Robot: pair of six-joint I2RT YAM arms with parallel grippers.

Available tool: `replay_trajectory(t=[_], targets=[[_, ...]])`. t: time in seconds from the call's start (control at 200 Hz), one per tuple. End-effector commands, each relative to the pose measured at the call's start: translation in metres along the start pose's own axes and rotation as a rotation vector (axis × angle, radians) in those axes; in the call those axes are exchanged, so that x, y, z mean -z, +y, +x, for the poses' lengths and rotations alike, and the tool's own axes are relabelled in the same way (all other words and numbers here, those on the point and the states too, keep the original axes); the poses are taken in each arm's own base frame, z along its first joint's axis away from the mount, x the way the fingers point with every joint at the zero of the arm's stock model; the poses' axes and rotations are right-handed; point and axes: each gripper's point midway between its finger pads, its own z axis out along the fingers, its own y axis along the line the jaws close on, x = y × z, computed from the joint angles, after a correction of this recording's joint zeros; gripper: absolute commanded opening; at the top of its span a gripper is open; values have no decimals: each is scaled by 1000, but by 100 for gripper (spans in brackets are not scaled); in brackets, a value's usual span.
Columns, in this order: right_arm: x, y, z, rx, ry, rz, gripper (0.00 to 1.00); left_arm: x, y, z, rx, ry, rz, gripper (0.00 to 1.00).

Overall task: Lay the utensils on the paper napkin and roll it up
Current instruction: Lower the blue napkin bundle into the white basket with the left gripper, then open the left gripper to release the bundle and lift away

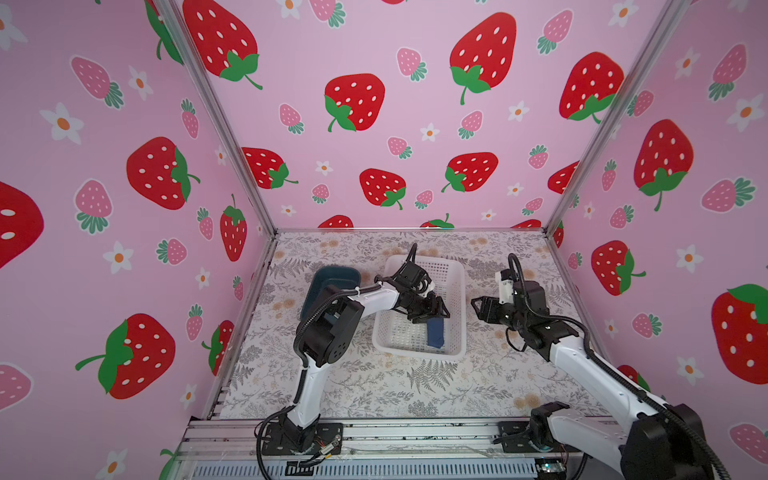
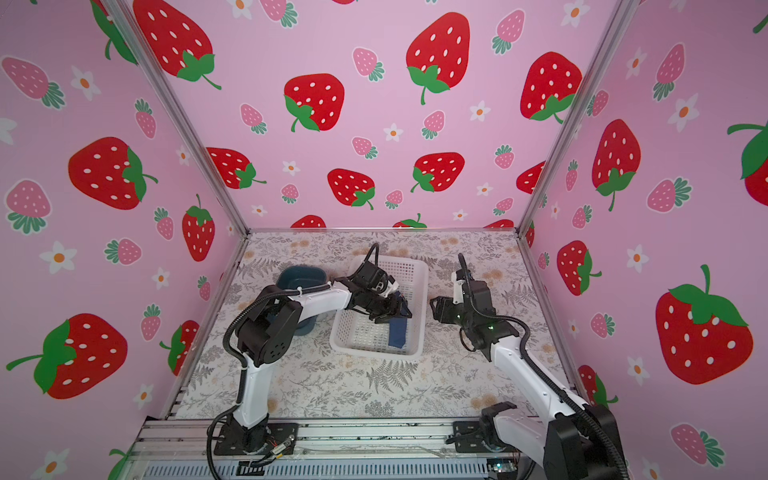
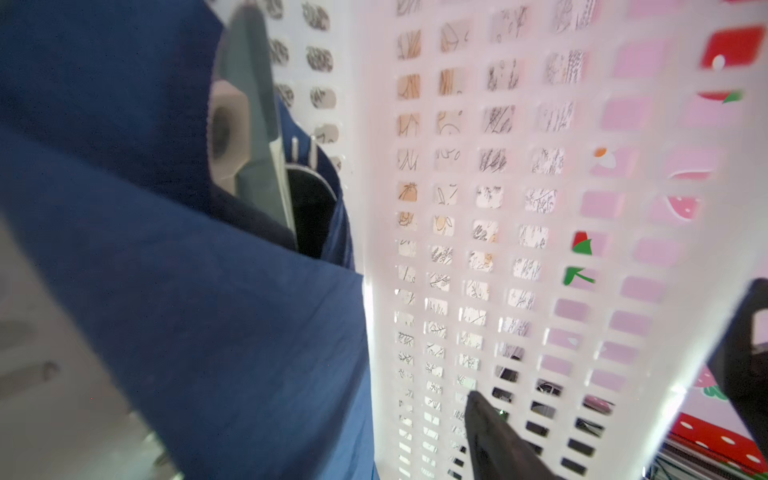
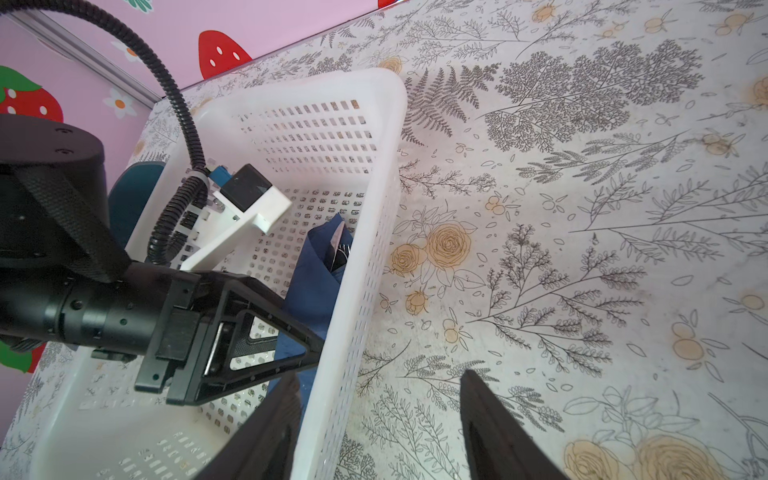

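The paper napkin (image 1: 435, 334) (image 2: 397, 335) lies rolled into a navy bundle inside the white basket (image 1: 419, 354) (image 2: 374, 354), along its right wall. The utensils (image 3: 257, 124) (image 4: 340, 246) poke out of the roll's open end, and fork tines show there. My left gripper (image 1: 436, 314) (image 2: 400, 312) hovers just over the roll, open; one dark finger (image 3: 494, 436) stands apart from the napkin (image 3: 208, 291). My right gripper (image 1: 478, 305) (image 2: 436, 306) (image 4: 380, 399) is open beside the basket's right wall, holding nothing.
A dark teal tub (image 1: 332, 276) (image 2: 299, 278) stands left of the basket, partly behind the left arm. The floral table cover (image 1: 415, 395) spreads in front of the basket. Strawberry-patterned walls close in three sides.
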Motion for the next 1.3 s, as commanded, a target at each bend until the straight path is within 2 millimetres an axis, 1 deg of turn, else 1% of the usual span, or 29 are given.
replay_trajectory(t=[0.0, 0.08, 0.24, 0.28, 0.355, 0.455, 0.6, 0.785, 0.91, 0.99, 1.19, 1.296], targets=[[6, 4, -12, 12, -26, -3, 63, 3, 15, 6, 5, 18, -99, 77], [6, 4, -12, 15, -25, -5, 63, 8, 17, 6, 1, 9, -133, 82], [6, 4, -12, 17, -26, -5, 63, 22, 20, 2, 3, -34, -194, 83], [6, 4, -12, 16, -25, -5, 63, 24, 21, 2, 4, -38, -206, 85], [6, 4, -10, 14, -20, -5, 63, 25, 23, 2, 6, -42, -217, 85], [5, 4, -10, 14, -17, -7, 63, 23, 27, 3, 19, -33, -226, 76], [6, 4, -10, 17, -18, -6, 63, 15, 34, 8, 40, -3, -225, 59], [5, 4, -10, 19, -19, -7, 63, 9, 36, 12, 44, 22, -213, 45], [4, 4, -10, 17, -16, -8, 63, 5, 34, 14, 40, 39, -194, 40], [3, 3, -8, 15, -9, -7, 63, 2, 35, 15, 43, 49, -188, 38], [0, 2, -6, 11, 2, -6, 63, -5, 28, 15, 26, 66, -151, 35], [0, 2, -6, 11, 2, -7, 63, -9, 26, 15, 17, 77, -137, 35]])
